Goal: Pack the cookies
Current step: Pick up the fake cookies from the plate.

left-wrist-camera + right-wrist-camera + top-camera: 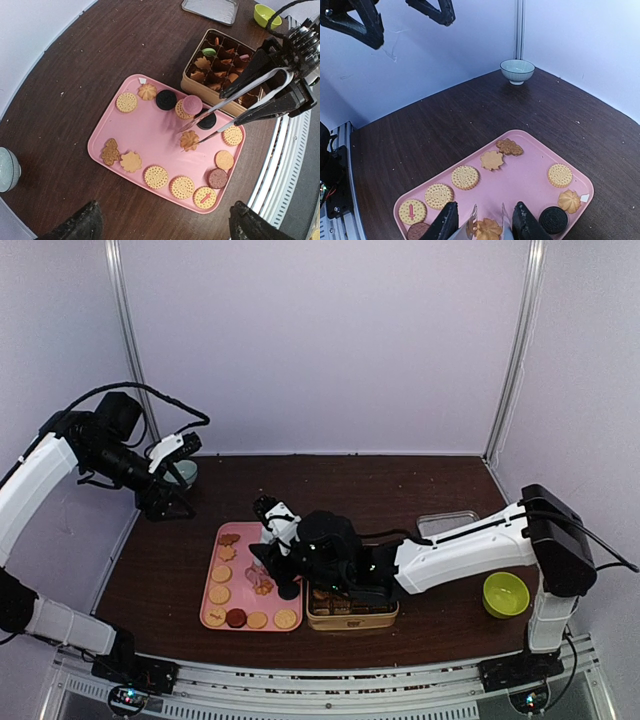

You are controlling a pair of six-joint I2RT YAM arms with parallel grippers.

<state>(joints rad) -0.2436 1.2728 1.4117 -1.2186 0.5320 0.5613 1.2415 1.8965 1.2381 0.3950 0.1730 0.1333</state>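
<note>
Cookies lie loose on the pink tray, a few in the tin; light, stiff, crumbly, likely to chip under a hard pinch. Right gripper is clamped on tongs, whose tips straddle the flower cookie; best taken gently across its edges. Left gripper has jaws wide apart, empty.

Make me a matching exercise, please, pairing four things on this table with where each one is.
Things:
1 pale bowl
2 green bowl
3 cookie tin
4 tongs

Places:
a held by the right tool over the pink tray
b far left corner
c near right side of the table
d just right of the pink tray

Pairs: 1-b, 2-c, 3-d, 4-a.
</note>
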